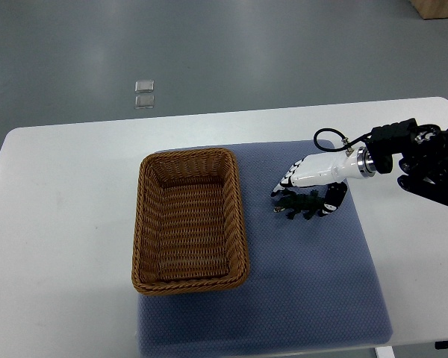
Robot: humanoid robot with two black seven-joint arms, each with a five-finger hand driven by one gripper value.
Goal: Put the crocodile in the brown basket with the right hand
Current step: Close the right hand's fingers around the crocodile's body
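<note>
A single camera covers this moment, the top view, set high to one side of the robot's work and tilted steeply downward. It looks across the robot's front, with the robot at the right, so the near edge of the white table runs along the bottom of the frame and the far edge lies across the upper third, with grey floor beyond it. The camera stands far enough off that nearly the whole tabletop fits, its near corners cut by the frame. The blue mat sits centre-right, the brown basket just left of centre. With only one view, nothing is shared between cameras.
</note>
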